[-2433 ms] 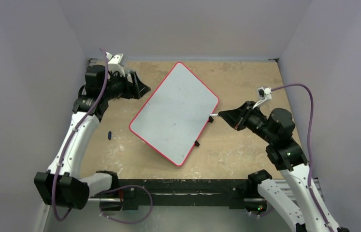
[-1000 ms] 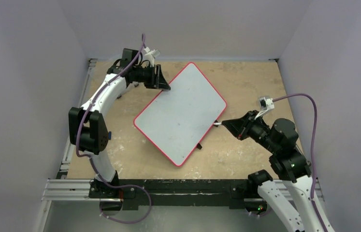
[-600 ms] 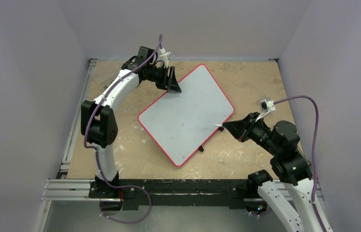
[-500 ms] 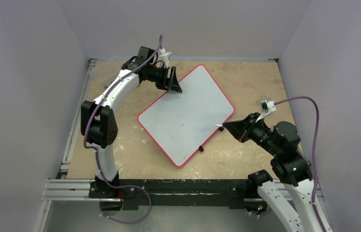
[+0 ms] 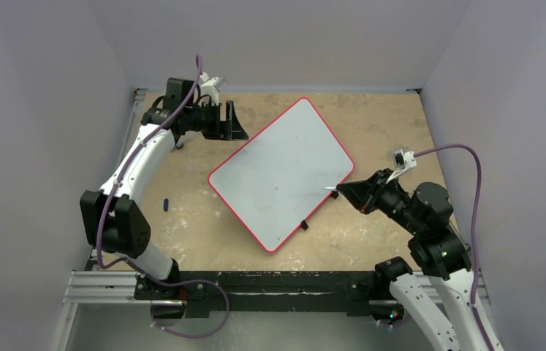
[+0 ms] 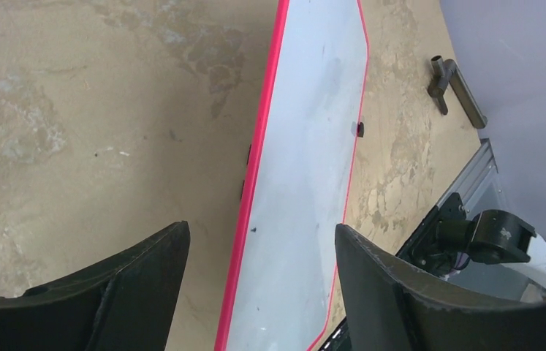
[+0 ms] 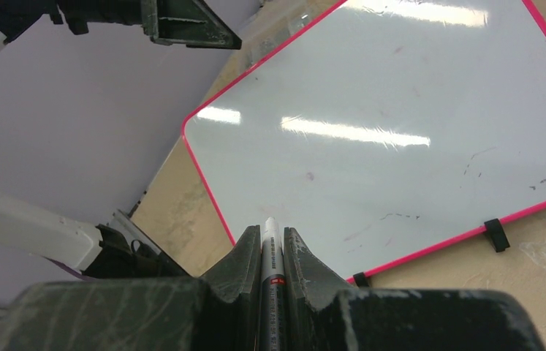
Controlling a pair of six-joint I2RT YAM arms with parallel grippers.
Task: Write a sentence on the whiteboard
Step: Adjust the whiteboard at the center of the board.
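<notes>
Worn wooden table [image 5: 372, 241], whiteboard [image 5: 281, 172] lying askew
Left gripper [image 6: 261, 232] spread open near its far-left edge; right gripper [image 7: 273, 235] pinches a marker [image 7: 270, 252]

A robot lab cell: plain walls [image 5: 28, 110] enclose a scuffed wooden table [image 5: 372, 234] edged by an aluminium rail [image 5: 109, 281].

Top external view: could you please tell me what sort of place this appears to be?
Probably a robot test cell: plain lilac walls box in a worn wooden table, two arms are bolted to a metal rail at its near edge, and a whiteboard lies between them.
</notes>
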